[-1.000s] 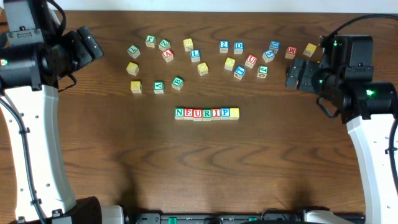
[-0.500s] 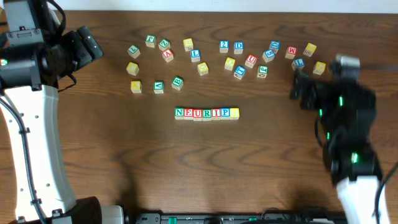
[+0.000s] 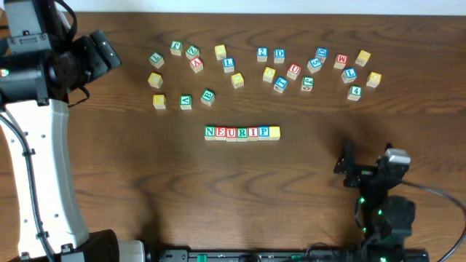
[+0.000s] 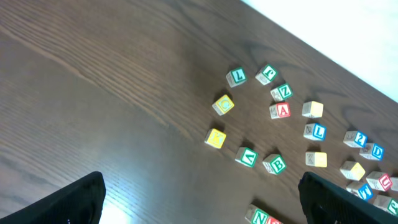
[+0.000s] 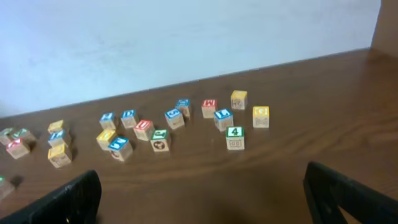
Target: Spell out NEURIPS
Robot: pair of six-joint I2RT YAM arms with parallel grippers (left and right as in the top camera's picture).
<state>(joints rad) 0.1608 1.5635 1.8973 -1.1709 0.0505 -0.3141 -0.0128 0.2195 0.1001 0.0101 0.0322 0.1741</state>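
A row of cubes (image 3: 242,132) lies at the table's middle, reading N, E, U, R, I, P. A seventh cube (image 3: 274,132) touches its right end and shows a yellowish top with no letter I can read. In the left wrist view only the N cube (image 4: 260,216) and part of the E cube show, at the bottom edge. My left gripper (image 3: 109,51) hangs open at the far left, well away from the row, with nothing between its fingers (image 4: 200,190). My right gripper (image 3: 346,166) stands open at the front right, also holding nothing (image 5: 202,186).
Loose lettered cubes lie scattered along the back. One cluster (image 3: 186,73) is at the left and another (image 3: 309,69) at the right. A green 4 cube (image 3: 354,92) sits nearest the right arm's side (image 5: 234,137). A pale wall (image 5: 186,37) rises behind the table's back edge.
My right arm has swung from beside the back-right loose cubes to the table's front right, uncovering the 4 cube and its neighbours. The left arm and the row have not moved.
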